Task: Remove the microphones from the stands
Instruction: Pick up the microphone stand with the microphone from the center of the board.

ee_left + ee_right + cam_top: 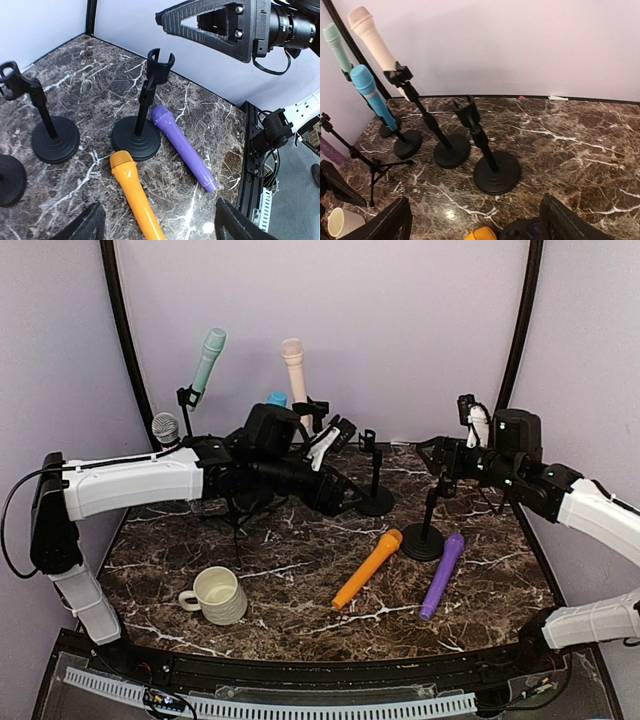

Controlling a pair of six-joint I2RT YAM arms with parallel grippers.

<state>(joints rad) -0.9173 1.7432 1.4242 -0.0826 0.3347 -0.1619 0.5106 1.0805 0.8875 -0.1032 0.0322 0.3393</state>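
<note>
Three microphones sit clipped in black stands (423,114) along the back edge of the desk (300,625), toward its back left corner. They are a teal microphone (208,358) nearest that corner, a cream microphone (294,368) closer to the middle of the back edge, and a blue microphone (369,92) between them. Each one tilts in its clip with its head up.

The left claw (160,210) hangs above the middle of the desk, near the cream microphone's stand. Its fingers are spread apart and grip nothing. The right claw (475,210) hovers over the right side near the back right corner. It faces the row of stands, and its fingers are likewise spread and empty.

Two empty stands are upright right of centre, one (375,475) toward the back edge and the other (432,515) further forward. An orange microphone (367,568) lies flat on the desk, its head just beside the base of the forward empty stand. A purple microphone (442,575) lies on the other side of that base, toward the right edge.

A cream mug (218,595) stands upright near the front left corner. A grey-headed microphone (165,427) shows by the left edge. The left arm hides what holds it.
</note>
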